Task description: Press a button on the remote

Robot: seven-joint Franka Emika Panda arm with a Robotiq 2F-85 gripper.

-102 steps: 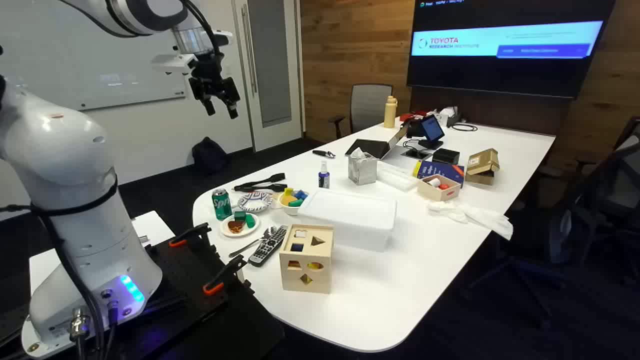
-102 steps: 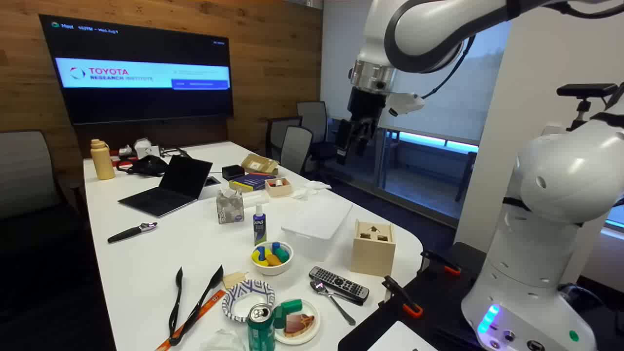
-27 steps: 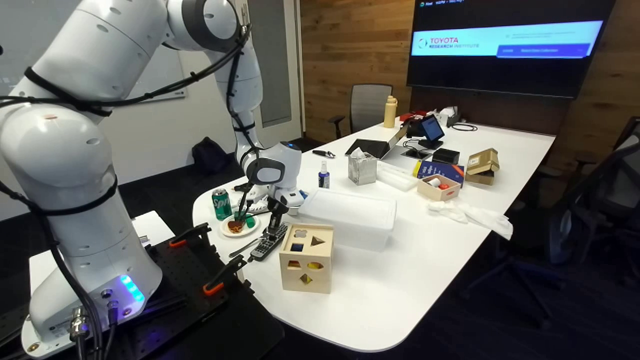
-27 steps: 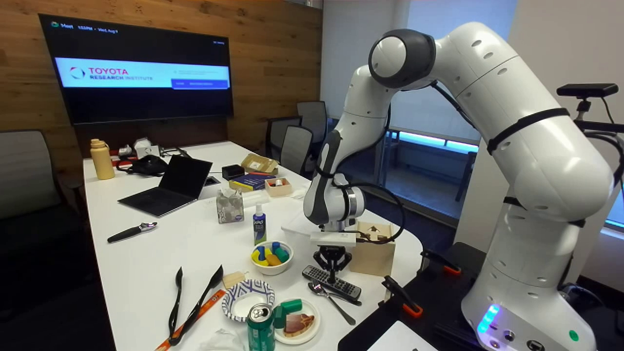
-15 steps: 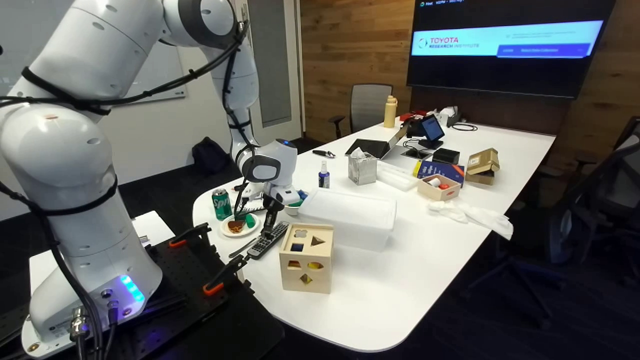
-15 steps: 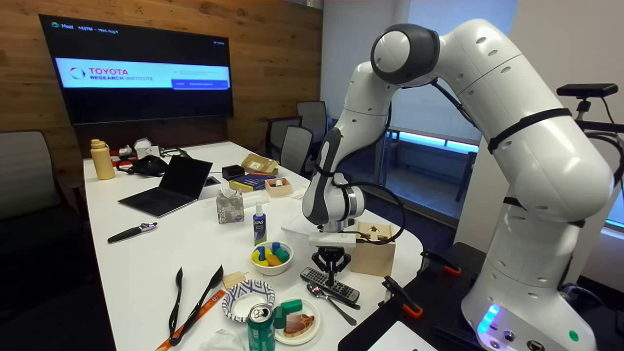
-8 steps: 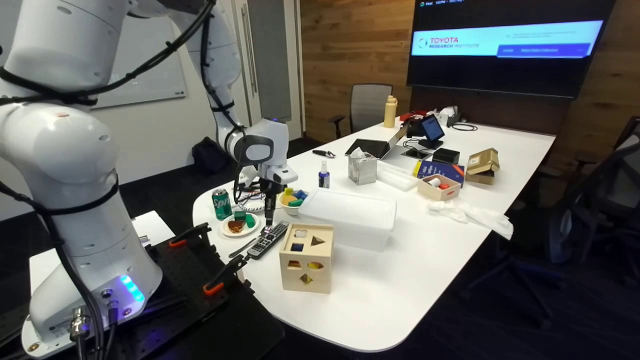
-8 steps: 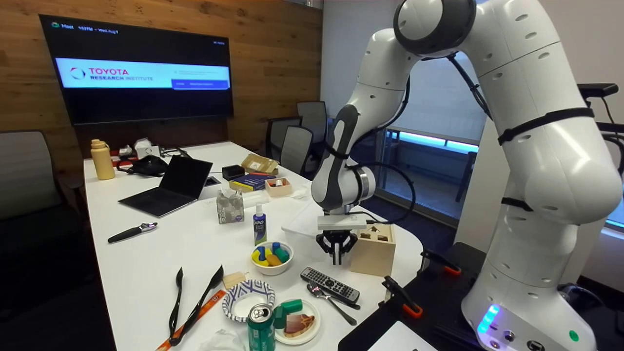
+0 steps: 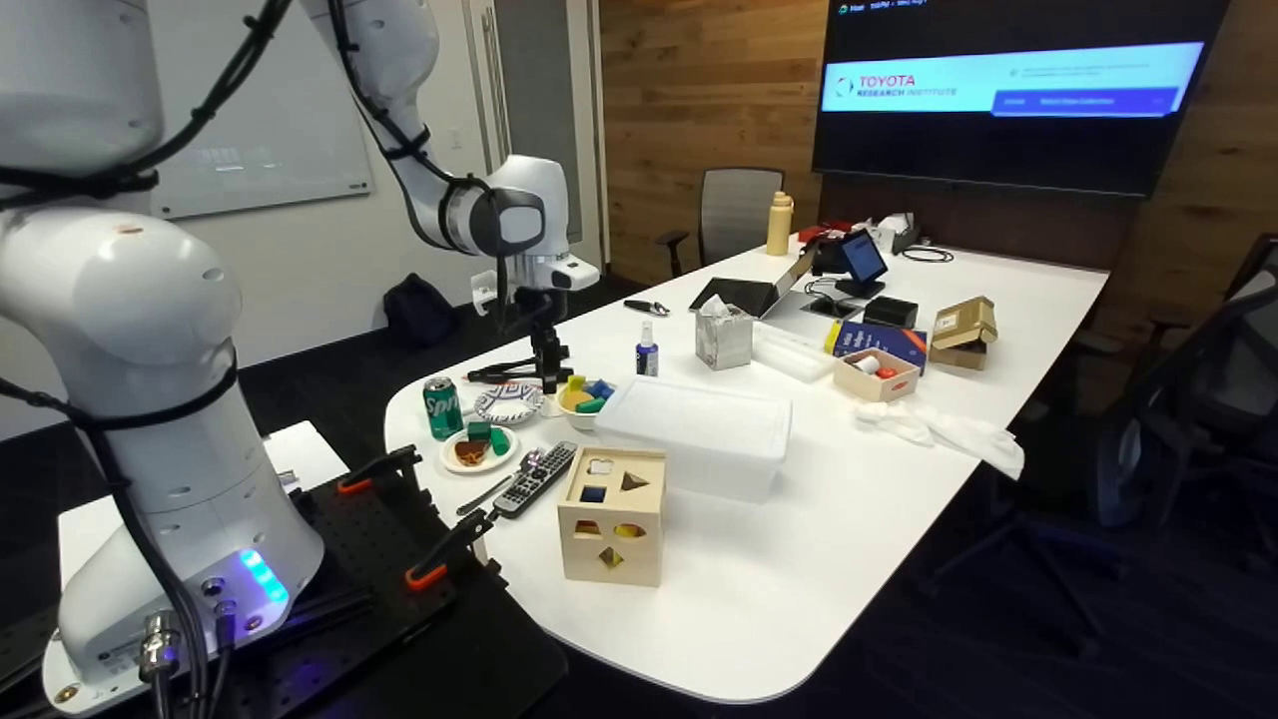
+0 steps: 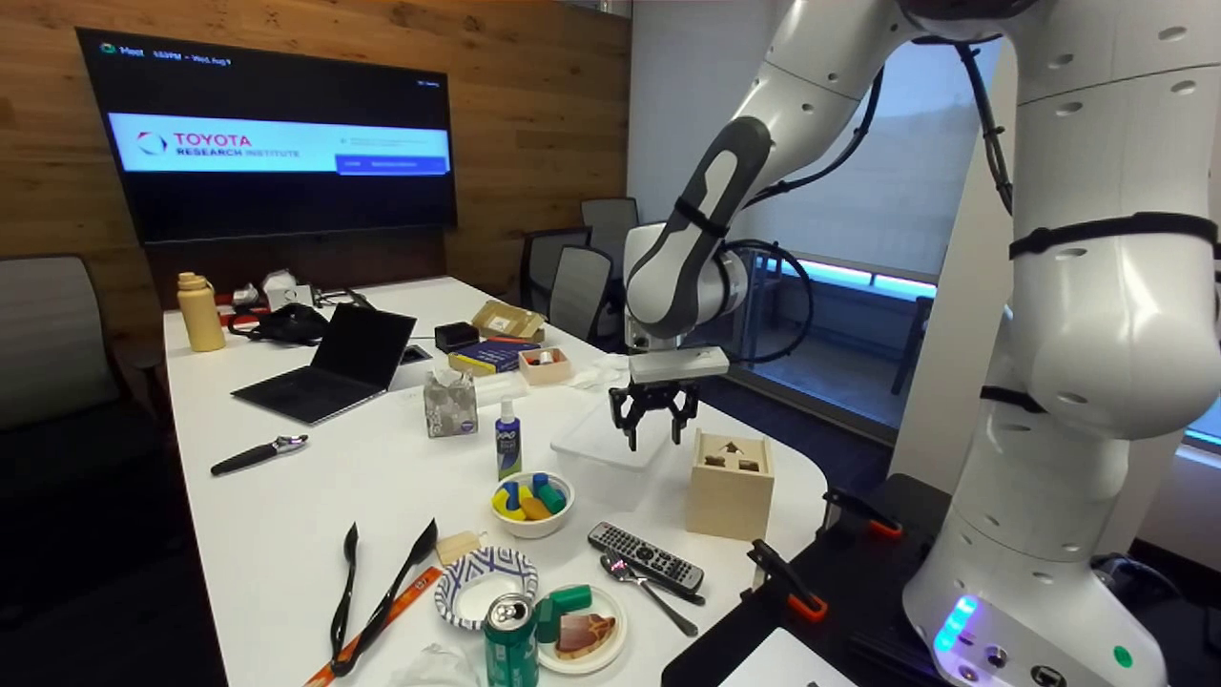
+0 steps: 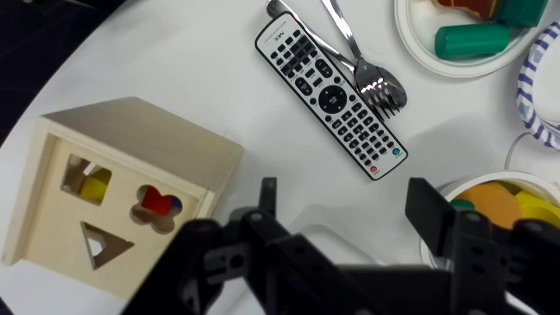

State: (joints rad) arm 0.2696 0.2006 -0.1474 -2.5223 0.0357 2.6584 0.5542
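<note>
The remote (image 11: 332, 98) is a slim bar with a silver-grey face, black edge and rows of dark buttons, plus a red and a teal one at one end. It lies flat on the white table in both exterior views (image 9: 536, 479) (image 10: 647, 556). My gripper (image 10: 655, 440) is open and empty, raised well above the table and apart from the remote. In the wrist view its spread fingertips (image 11: 343, 188) frame bare table beyond the red-button end of the remote. It also shows in an exterior view (image 9: 549, 384).
A wooden shape-sorter cube (image 10: 727, 501) stands beside the remote. A fork and spoon (image 11: 380, 87) lie against its other side. A bowl of blocks (image 10: 534, 530), a lidded plastic box (image 9: 689, 409), a plate (image 10: 610, 649) and a green can (image 10: 510, 649) stand near.
The gripper came down from high up and was shut with its fingertips at the remote. It has since risen and opened. The remote shifted slightly while the fingertips were at it.
</note>
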